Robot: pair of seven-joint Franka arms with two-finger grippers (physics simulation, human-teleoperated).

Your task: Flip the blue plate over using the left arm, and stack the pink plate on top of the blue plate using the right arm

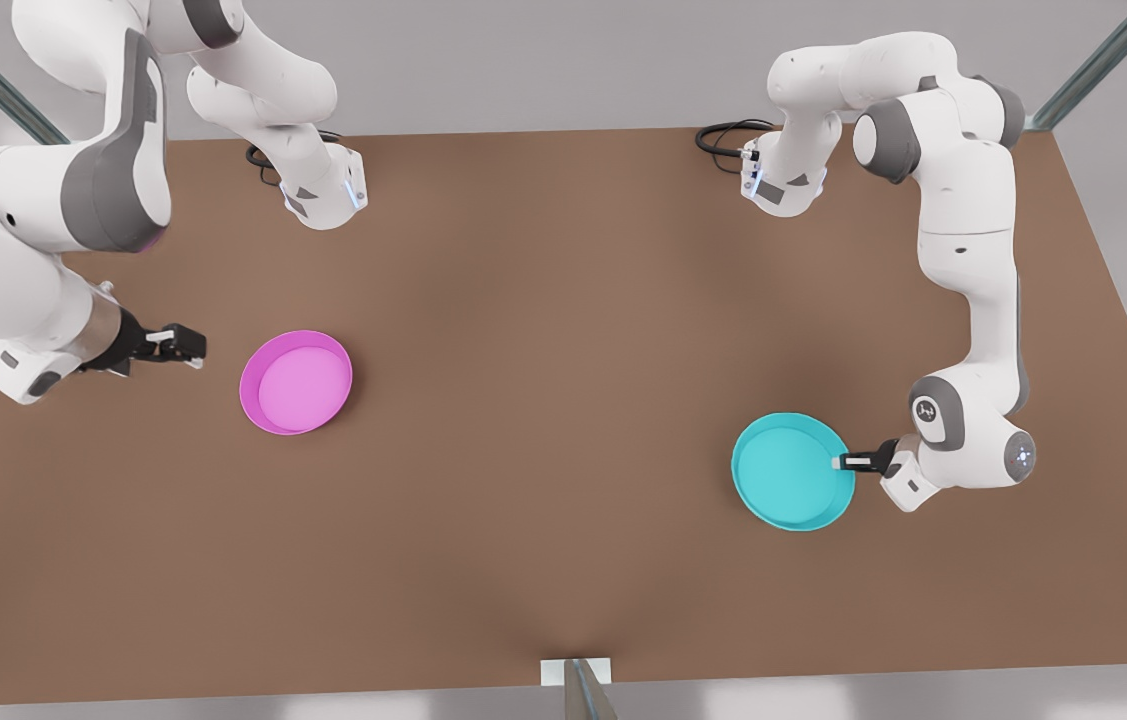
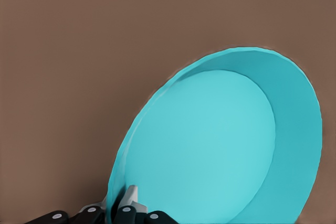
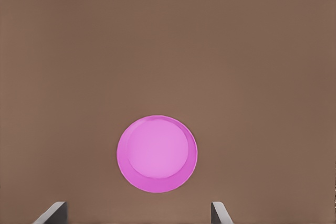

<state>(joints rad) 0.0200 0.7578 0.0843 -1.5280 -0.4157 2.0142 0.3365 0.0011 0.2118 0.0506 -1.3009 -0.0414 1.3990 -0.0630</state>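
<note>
Flipping is barely begun — the left gripper has its jaws clenched on the rim of the blue plate, rim-up well back from the table's front edge. Right gripper, jaws released, hovers beside the unstacked pink plate.

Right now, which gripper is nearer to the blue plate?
Left. The left gripper clamps the blue plate at its rim; the right gripper is far across the table, open beside the pink plate.

A brown table is spreading across the scene, its surface matte and even. Black cables are coiling at its far edge, and grey metal frame struts are slanting past the corners beyond it.
</note>
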